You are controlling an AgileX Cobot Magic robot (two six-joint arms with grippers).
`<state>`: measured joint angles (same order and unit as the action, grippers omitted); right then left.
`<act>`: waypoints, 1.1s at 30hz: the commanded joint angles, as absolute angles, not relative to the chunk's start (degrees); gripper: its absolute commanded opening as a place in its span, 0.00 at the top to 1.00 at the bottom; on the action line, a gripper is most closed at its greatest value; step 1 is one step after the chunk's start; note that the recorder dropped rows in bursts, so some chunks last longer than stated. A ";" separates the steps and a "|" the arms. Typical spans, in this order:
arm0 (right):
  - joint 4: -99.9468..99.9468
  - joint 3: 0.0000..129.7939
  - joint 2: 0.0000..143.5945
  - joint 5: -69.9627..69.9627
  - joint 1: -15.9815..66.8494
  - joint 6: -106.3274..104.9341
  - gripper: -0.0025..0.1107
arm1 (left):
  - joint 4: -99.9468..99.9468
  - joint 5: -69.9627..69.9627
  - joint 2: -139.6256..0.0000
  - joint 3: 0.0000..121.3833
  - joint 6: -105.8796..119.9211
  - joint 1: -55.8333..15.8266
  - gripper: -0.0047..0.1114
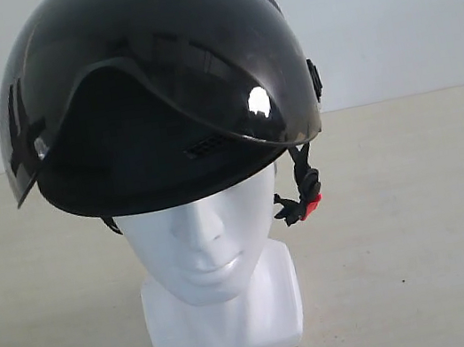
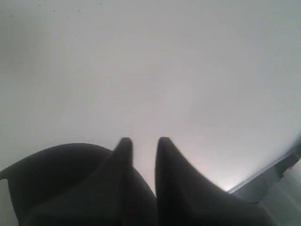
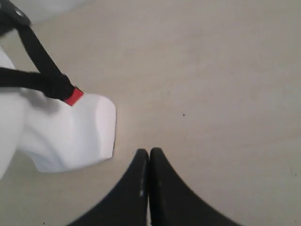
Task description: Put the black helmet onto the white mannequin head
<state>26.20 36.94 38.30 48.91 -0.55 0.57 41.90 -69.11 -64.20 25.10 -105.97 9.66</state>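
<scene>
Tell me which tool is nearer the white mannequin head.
Right, as far as the wrist views show. The right tool, shut, sits beside the white mannequin head near its base. The left tool faces a blank pale surface and the black helmet's edge, with the head out of its view.

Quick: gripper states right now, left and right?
Left gripper: jaws narrowly apart, holding nothing.
Right gripper: jaws shut, holding nothing.
</scene>
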 commanded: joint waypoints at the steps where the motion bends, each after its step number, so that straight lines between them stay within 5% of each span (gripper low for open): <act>1: 28.62 37.63 44.66 44.85 -0.43 1.95 0.98 | 52.34 -69.96 -63.19 26.58 -105.16 12.48 0.92; 11: 38.00 39.73 47.56 37.95 -0.43 -9.79 0.98 | 99.84 -65.24 -58.63 49.33 -111.84 9.86 0.92; 16: 37.32 50.81 49.62 47.79 0.57 -25.02 0.98 | 99.95 -64.84 -57.82 59.07 -120.38 8.62 0.92; 26: 43.41 85.23 73.37 69.96 4.57 -15.12 0.98 | 99.95 -65.46 -60.98 71.76 -120.38 8.62 0.92; 33: 52.70 88.35 75.00 68.48 7.08 -20.53 0.98 | 99.95 -68.76 -67.36 73.03 -120.38 3.58 0.92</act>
